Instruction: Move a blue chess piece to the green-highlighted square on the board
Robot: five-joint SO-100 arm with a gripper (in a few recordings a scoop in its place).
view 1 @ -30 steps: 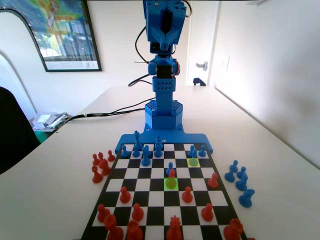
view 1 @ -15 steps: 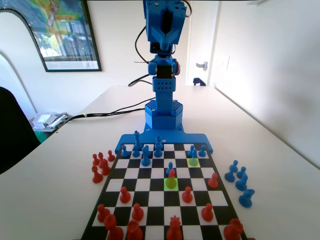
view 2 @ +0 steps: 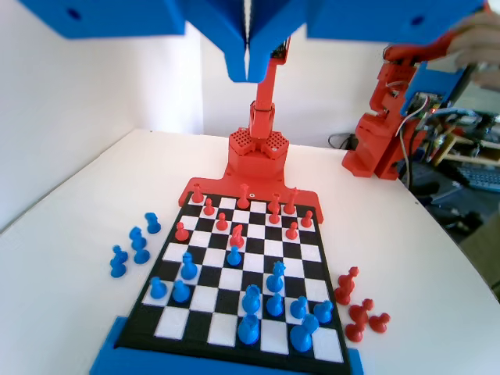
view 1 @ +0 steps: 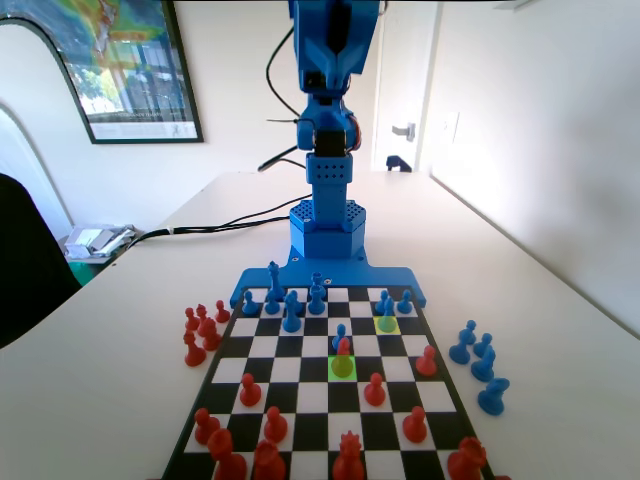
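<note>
In the fixed view the blue arm point(view 1: 328, 130) stands upright at the far end of the board point(view 1: 300, 398), rising from its base on the desk point(view 1: 120, 330) and running out past the top edge of the picture. The wrist view looks down from high above the near blue side: the claw point(view 2: 247, 55) hangs from the top edge well above the board, its two jaws pressed together with only a thin seam between them and nothing held. The blue chess piece point(view 1: 340, 336) stands near the middle of the board in the fixed view, on the square just beyond the green-highlighted square point(view 1: 342, 367), and a red pawn point(view 1: 344, 349) stands on the far part of that green square, just in front of the blue piece. The wrist view shows the same pair from the other end, the blue piece point(view 2: 233, 255) near and the red pawn point(view 2: 237, 236) just beyond it, though the squares carry no colouring there. A second, yellower highlighted square point(view 1: 387, 324) lies farther and to the right in the fixed view, with a blue pawn on it. Captured blue pieces point(view 1: 478, 362) stand on the desk right of the board and captured red ones point(view 1: 200, 328) on its left.
</note>
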